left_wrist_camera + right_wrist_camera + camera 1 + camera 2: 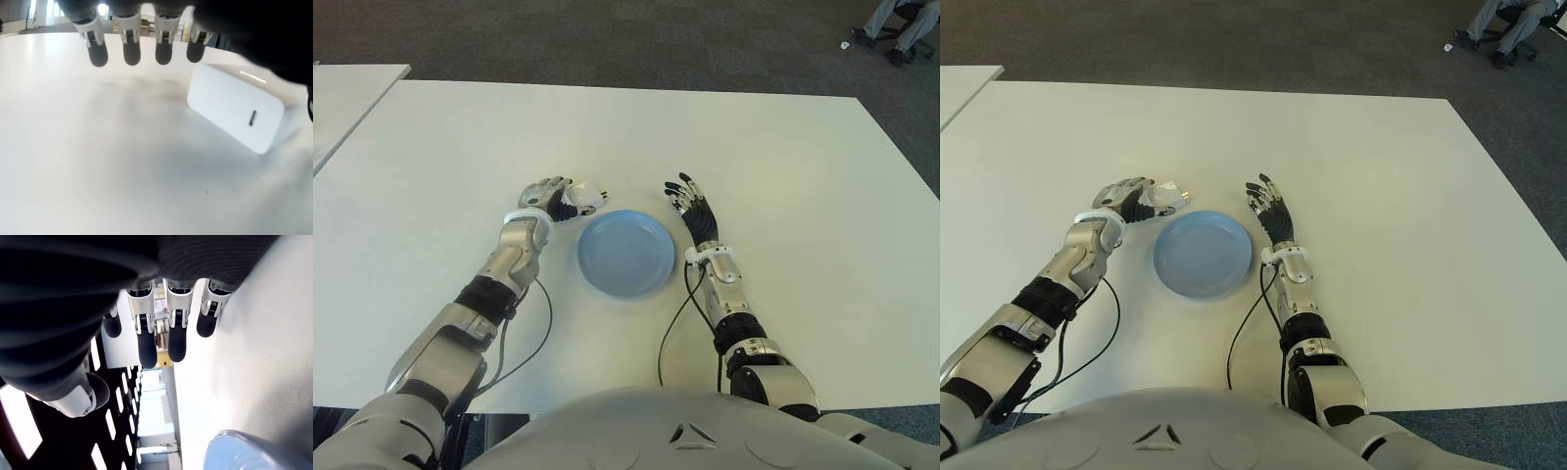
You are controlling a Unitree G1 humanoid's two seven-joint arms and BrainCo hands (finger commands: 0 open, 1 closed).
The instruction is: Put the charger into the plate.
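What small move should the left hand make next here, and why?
Probably close the fingers on the white block-shaped charger. The left hand is at the charger, left of the round blue plate, but its fingertips hang spread above the white table, clear of the charger lying there. The right hand is open, right of the plate.

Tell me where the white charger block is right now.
The white charger block lies on the white table, by the left hand, just beyond the round blue plate's left rim.
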